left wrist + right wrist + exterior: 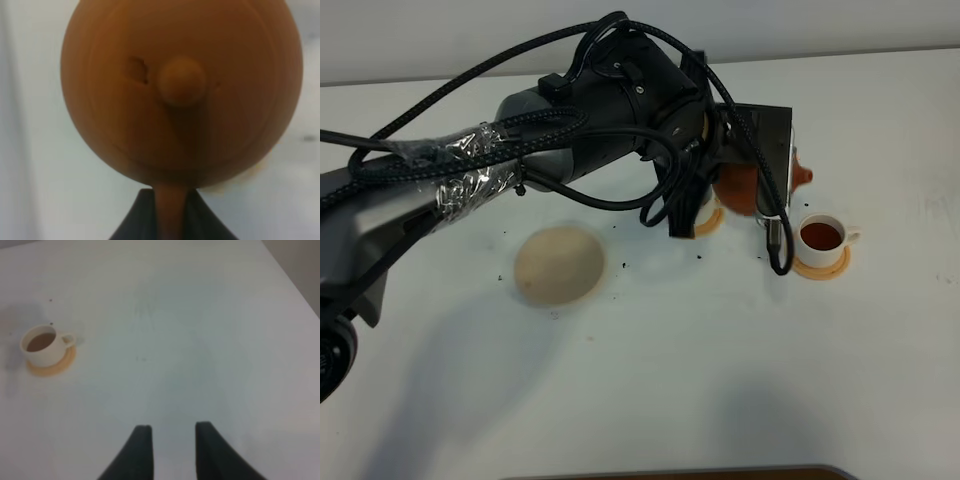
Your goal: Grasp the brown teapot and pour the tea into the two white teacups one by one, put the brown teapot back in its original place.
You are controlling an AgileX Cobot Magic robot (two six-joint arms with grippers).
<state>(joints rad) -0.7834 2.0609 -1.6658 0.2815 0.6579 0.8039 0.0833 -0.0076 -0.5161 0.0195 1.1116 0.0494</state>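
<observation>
My left gripper [170, 200] is shut on the loop handle of the brown teapot [742, 186] and holds it above the table, spout toward the right. The left wrist view shows the teapot [180, 90] from above with its lid knob. One white teacup [820, 236] holds dark tea and stands on an orange coaster [823, 264] just right of the pot. It also shows in the right wrist view [42, 346]. The second teacup is mostly hidden under my left arm; only a bit of it and an edge of its orange coaster [710, 222] show. The pale tan disc [559, 265] lies bare at the left. My right gripper [171, 435] is open and empty.
My left arm [570, 130] with its black cables spans the table from the left edge to the teapot. Small dark specks lie around the tan disc. A dark edge [720, 473] shows at the table's front.
</observation>
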